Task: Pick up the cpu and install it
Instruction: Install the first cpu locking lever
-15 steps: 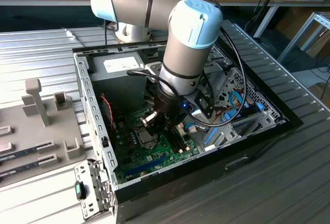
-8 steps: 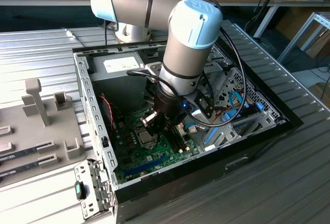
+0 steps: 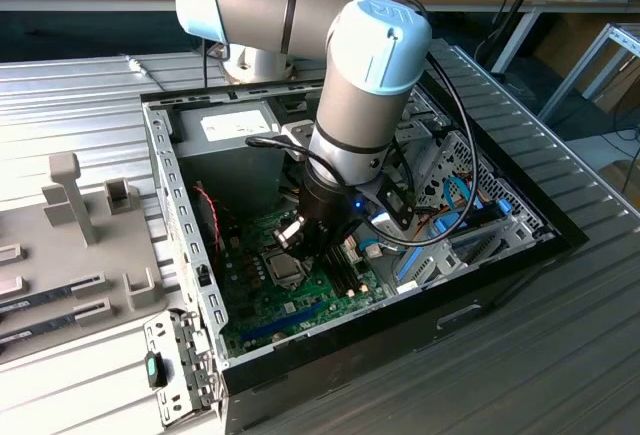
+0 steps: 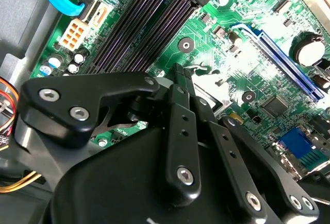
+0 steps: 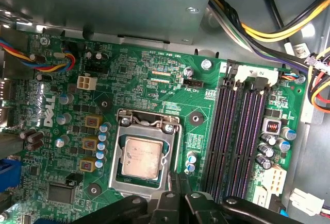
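Open computer case (image 3: 500,255), cpu (image 5: 142,157) seated in socket, jaws apparently closed, empty.

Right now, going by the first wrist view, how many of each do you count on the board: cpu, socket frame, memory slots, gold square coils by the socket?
cpu: 1
socket frame: 1
memory slots: 4
gold square coils: 3
Total: 9

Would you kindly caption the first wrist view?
CPU seated in its socket frame, gripper just above the motherboard.
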Motion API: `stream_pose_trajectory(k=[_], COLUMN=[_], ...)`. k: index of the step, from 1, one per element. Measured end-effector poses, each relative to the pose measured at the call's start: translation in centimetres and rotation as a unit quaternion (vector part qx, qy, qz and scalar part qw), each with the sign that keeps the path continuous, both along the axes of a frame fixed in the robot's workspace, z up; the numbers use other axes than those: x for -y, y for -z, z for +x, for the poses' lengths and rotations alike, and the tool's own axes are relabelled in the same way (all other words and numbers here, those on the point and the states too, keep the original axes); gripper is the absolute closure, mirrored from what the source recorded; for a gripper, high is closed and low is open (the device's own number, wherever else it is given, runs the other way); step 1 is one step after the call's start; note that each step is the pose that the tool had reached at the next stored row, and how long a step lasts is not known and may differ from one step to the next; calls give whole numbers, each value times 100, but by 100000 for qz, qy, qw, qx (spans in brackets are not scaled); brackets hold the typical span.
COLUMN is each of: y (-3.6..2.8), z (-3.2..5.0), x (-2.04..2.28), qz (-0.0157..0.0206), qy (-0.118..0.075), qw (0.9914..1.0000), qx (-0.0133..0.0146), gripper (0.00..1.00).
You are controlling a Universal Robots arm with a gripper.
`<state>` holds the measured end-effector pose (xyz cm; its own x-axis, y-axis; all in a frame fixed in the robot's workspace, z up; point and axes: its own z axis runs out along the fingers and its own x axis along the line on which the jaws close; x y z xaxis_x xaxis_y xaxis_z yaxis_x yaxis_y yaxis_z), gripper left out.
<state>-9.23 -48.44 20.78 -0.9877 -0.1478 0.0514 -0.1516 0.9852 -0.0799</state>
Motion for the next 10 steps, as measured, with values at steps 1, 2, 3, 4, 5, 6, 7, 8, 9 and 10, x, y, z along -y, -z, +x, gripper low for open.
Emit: stream_pose_trajectory(k=[1,2,3,4,5,6,7,8,9,10], y=[0,0,0,0,1,1,1,1,1,1], z=[0,0,0,0,0,0,0,0,0,0], x=[0,0,0,0,0,0,0,0,0,0], qz=[-4,-5,-4,-1,-3,0,-1,2,0,-1], qy=[1,-3,-1,-1,0,0,1,-1,0,0], qw=[100000,100000,100000,100000,100000,100000,100000,100000,100000,100000], qx=[-1,-3,-1,-1,0,-1,-1,0,-2,-2], gripper=[89,89,89,89,89,89,89,83,76,76])
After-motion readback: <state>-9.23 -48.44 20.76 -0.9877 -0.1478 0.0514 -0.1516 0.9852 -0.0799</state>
